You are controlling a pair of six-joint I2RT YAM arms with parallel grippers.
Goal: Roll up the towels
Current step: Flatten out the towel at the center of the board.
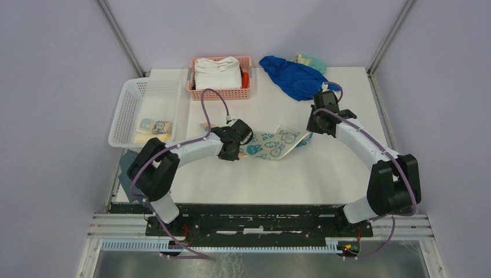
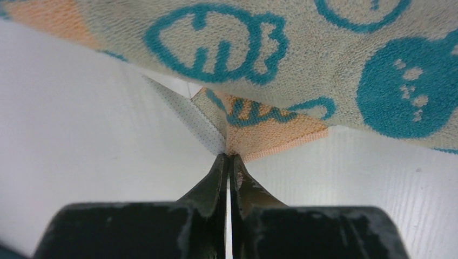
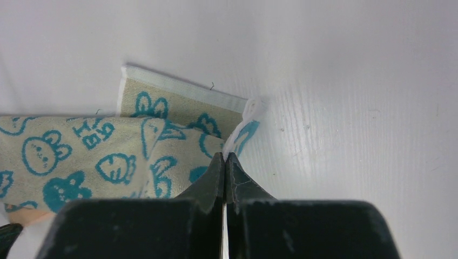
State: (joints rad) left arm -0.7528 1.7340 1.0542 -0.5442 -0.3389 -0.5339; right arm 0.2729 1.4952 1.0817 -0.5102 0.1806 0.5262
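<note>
A pale towel (image 1: 275,143) printed with blue rabbit faces lies partly folded over itself on the white table, between the two arms. My left gripper (image 2: 229,157) is shut on the towel's orange-backed corner (image 2: 270,135) at its left end, and the cloth (image 2: 302,48) hangs lifted above the fingers. My right gripper (image 3: 225,155) is shut on the towel's white hem (image 3: 246,127) at the right end. From above, the left gripper (image 1: 242,149) and the right gripper (image 1: 308,136) are at opposite ends of the towel. Two rolled towels, a beige lettered one (image 1: 155,125) and a yellow one (image 1: 151,138), lie in the white basket (image 1: 124,110).
A pink basket (image 1: 220,92) at the back holds a thick white folded cloth (image 1: 217,72). A blue cloth (image 1: 294,78) and a pale green one (image 1: 311,60) lie at the back right. Grey walls enclose the table on three sides.
</note>
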